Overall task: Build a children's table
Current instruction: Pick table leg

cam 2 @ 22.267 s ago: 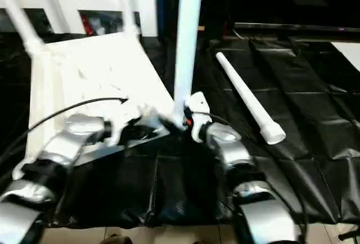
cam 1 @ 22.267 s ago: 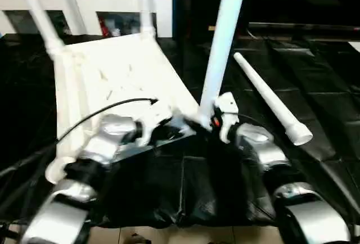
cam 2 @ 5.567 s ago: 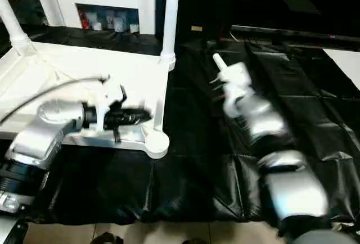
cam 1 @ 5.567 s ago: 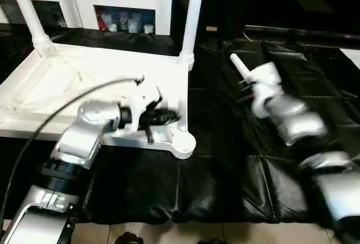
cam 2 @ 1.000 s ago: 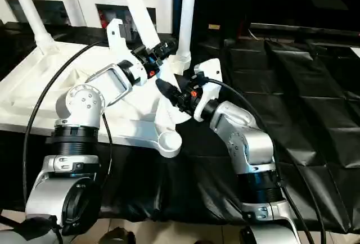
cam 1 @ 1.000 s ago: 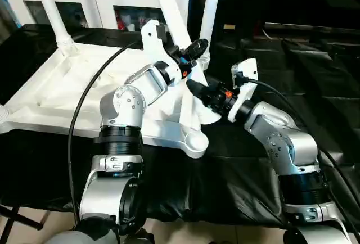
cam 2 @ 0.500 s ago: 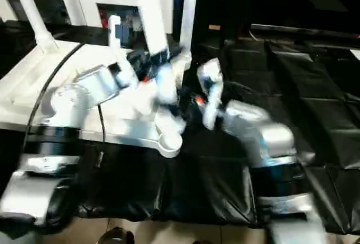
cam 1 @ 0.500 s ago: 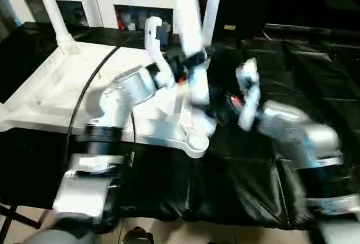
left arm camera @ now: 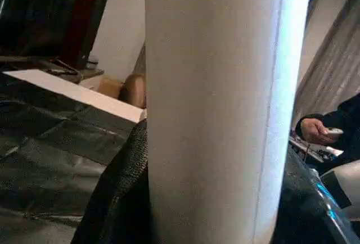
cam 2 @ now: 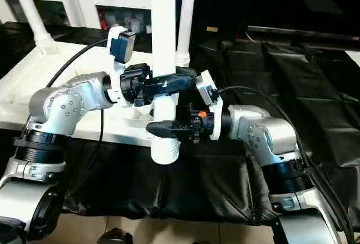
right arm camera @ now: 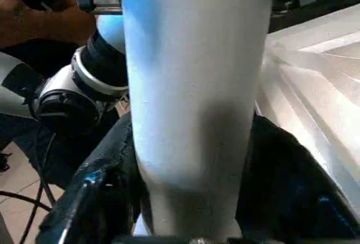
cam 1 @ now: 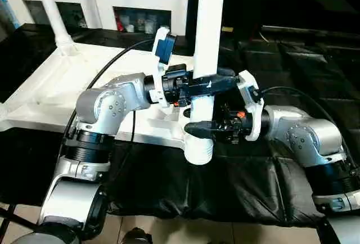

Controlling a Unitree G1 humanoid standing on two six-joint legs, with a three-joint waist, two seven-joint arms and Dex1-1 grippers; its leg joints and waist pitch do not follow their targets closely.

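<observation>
A: Head view: the long white tapered tubular leg (cam 1: pixel 207 41) stands upright over the white plastic tabletop's (cam 1: pixel 50 95) near corner; left gripper (cam 1: pixel 216 82) clamps it.

B: Wrist views: right gripper (cam 2: pixel 160 127) apparently pinches lower down.

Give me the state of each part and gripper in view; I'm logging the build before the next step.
Tabletop: upside down, ribbed underside up.
Fitted legs: two upright in the far corner sockets.
Held leg: upright, its wide end beside the near corner, gripped by both grippers.
Left gripper: shut on the held leg, higher up.
Right gripper: shut on the held leg, lower down.
</observation>
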